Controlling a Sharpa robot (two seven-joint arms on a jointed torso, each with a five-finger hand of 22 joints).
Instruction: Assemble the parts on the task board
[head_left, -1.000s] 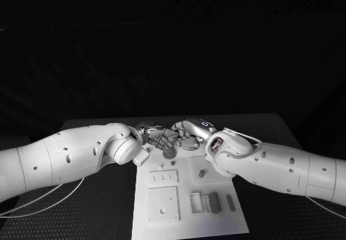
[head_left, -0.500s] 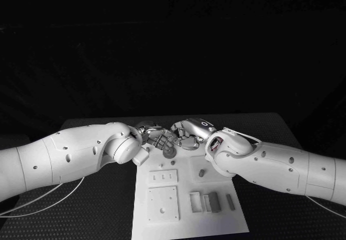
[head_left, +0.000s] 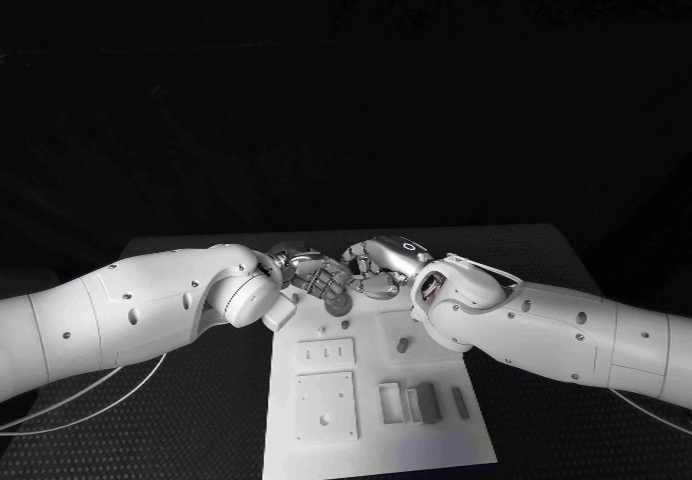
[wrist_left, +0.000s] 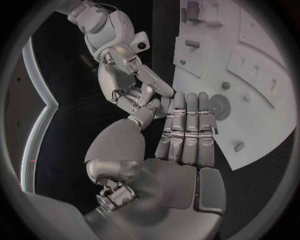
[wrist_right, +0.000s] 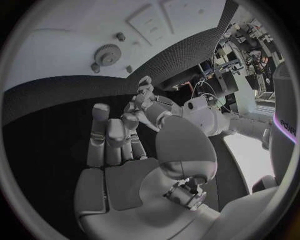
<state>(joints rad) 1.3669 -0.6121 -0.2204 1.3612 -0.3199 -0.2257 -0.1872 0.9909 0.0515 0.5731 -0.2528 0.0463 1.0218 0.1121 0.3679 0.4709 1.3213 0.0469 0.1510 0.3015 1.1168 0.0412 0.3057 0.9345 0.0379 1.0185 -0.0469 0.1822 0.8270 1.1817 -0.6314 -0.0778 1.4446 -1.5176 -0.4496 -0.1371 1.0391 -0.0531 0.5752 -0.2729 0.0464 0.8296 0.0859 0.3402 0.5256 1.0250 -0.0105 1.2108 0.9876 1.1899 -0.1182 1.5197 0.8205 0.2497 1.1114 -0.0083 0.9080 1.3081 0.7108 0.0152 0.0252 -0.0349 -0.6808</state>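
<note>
Two hands meet over the far end of the task board: my left hand and my right hand hang fingertip to fingertip, and over the past second they have barely stirred, the left fingers easing only slightly nearer the right. By my reading that is a handover or a fine adjustment in the air, not a placement, so no new piece has gone into the board yet. In the left wrist view my left fingers lie straight and pressed side by side, while the right hand's fingers curl toward their tips. Whether either hand pinches a part I cannot tell, since the meeting point is too small to read. The gear lies flat on the board just below the hands, and the grey parts stand in their slots at the near end, well apart from both hands. Open table lies to either side of the board, though my forearms crowd its far corners, so the freest way out is probably straight up.
</note>
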